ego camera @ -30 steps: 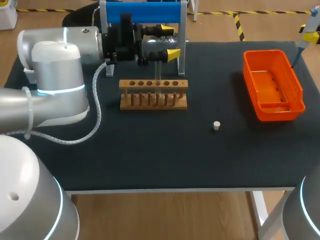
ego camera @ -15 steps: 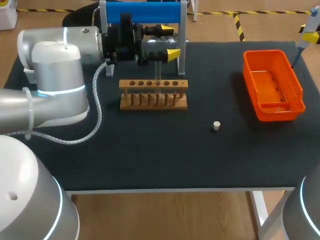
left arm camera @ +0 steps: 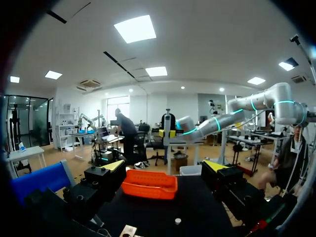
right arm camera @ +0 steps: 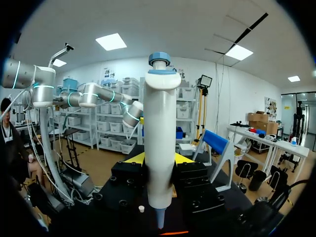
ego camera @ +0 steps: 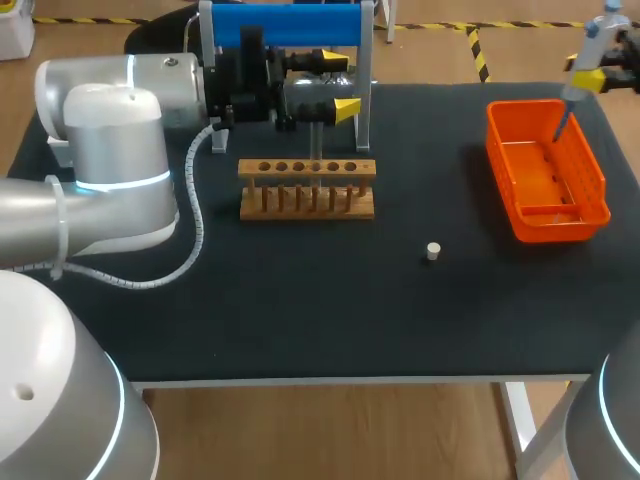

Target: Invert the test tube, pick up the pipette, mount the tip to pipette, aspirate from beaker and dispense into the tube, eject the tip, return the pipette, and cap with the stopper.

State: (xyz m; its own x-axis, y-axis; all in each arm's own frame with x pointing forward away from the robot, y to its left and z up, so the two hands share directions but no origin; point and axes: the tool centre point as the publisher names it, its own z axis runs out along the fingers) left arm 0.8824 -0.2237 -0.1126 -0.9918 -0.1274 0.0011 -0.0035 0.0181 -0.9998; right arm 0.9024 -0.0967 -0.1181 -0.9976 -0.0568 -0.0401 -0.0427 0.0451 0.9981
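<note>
Right pincer (right arm camera: 159, 160) pinched the white, blue-capped plastic pipette (right arm camera: 160, 123) over the orange plastic basket (ego camera: 592, 175); left pincer (left arm camera: 163, 166) sat spread near the wooden tube rack (ego camera: 307, 168).

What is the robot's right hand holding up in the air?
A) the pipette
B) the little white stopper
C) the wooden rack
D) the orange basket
A: the pipette stands upright between the right gripper's yellow fingers, clamped from both sides, while the white stopper lies alone on the table.
</note>
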